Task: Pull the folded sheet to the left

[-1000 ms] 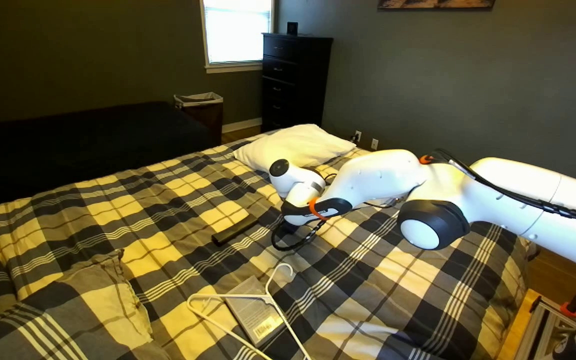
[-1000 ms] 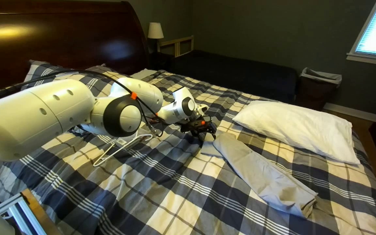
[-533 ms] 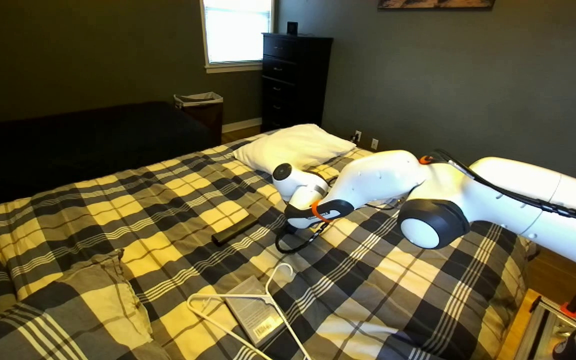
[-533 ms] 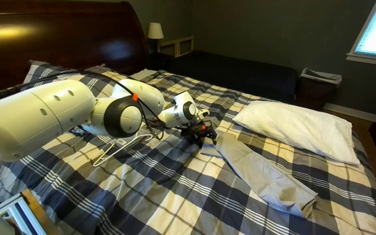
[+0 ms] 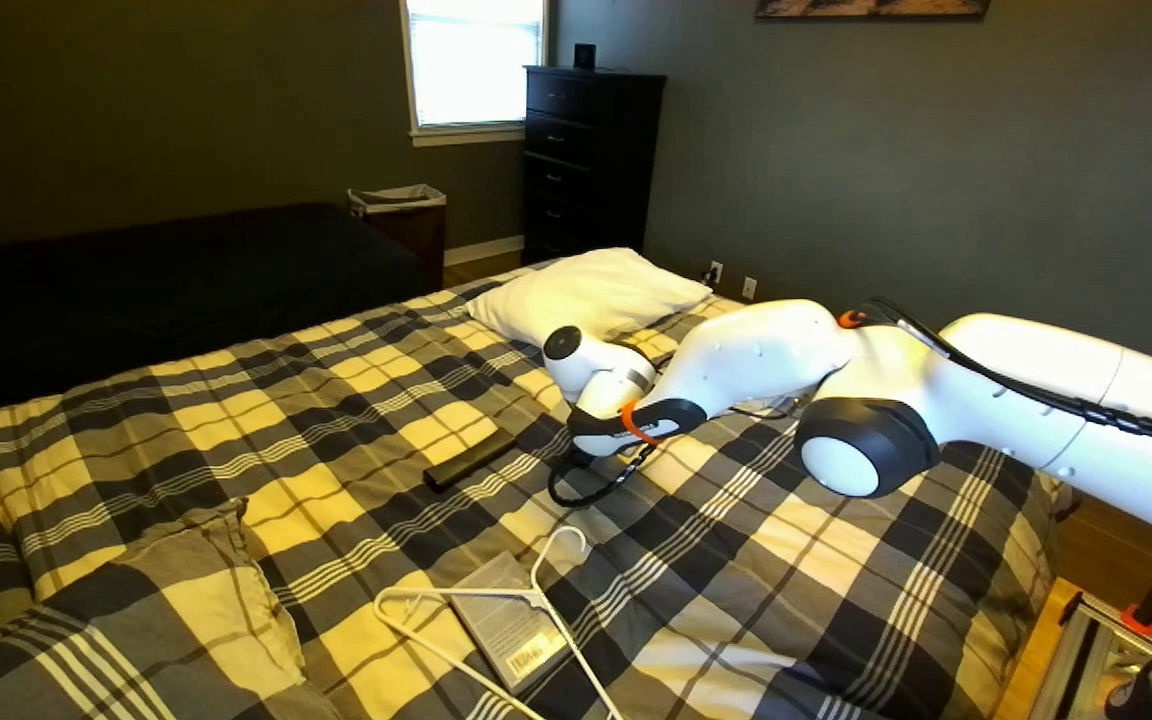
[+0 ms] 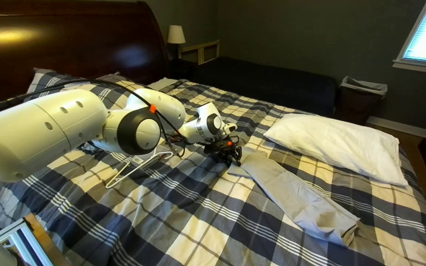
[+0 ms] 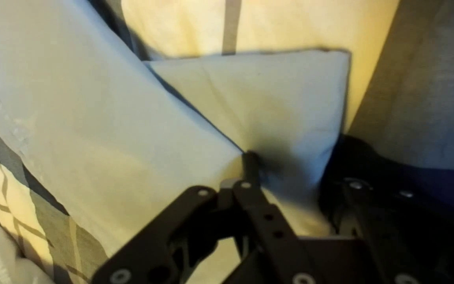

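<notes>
The folded sheet [image 6: 294,192], plain grey-tan, lies slanting across the plaid bed in an exterior view. At its near-gripper end a flat grey corner [image 7: 286,83] sticks out from under the long layer, as the wrist view shows. My gripper [image 7: 296,165] is down at this end, its jaws apart but partly drawn together. Grey cloth lies in the gap; one fingertip stands at the fold line, and the other is against the corner's side edge. I see no firm pinch. In an exterior view [image 5: 596,440], the arm's wrist hides both gripper and sheet.
A white pillow [image 6: 335,147] lies beyond the sheet. On the bed are a white hanger [image 5: 538,597], a grey box [image 5: 511,620] under it and a black bar [image 5: 471,460]. The plaid bedspread [image 6: 198,221] is wrinkled.
The gripper first came down slightly toward the sheet's end; since then the arm has barely moved and the fingers have drawn closer together. The sheet's far part lies where it was.
</notes>
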Tool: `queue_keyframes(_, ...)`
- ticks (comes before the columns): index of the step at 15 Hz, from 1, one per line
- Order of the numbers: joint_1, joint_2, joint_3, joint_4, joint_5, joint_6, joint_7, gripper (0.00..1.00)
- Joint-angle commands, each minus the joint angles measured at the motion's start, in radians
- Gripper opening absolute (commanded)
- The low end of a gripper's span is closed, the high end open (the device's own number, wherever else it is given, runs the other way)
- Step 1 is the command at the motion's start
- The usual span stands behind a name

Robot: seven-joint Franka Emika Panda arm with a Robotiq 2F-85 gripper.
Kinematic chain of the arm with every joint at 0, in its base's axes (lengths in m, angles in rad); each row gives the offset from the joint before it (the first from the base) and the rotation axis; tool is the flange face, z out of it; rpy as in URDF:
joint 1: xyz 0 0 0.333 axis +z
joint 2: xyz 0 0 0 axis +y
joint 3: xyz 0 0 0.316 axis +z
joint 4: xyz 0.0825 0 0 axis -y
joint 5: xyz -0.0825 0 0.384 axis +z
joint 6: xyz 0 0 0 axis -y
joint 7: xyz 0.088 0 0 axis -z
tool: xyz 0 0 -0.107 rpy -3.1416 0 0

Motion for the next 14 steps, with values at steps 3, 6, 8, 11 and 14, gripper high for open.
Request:
queue_keyframes(3, 0.044, 0.008, -0.004, 0.034, 0.009, -0.12, 0.077, 0.35)
queue_keyframes(6, 0.051, 0.008, 0.002, 0.041, 0.008, -0.154, 0.091, 0.1)
queue_keyframes(8, 0.046, 0.008, 0.002, 0.044, 0.01, -0.167, 0.103, 0.01)
queue_keyframes(11, 0.035, 0.008, 0.0, 0.047, 0.012, -0.173, 0.122, 0.0)
queue_keyframes(14, 0.024, 0.008, 0.001, 0.046, 0.015, -0.18, 0.131, 0.0)
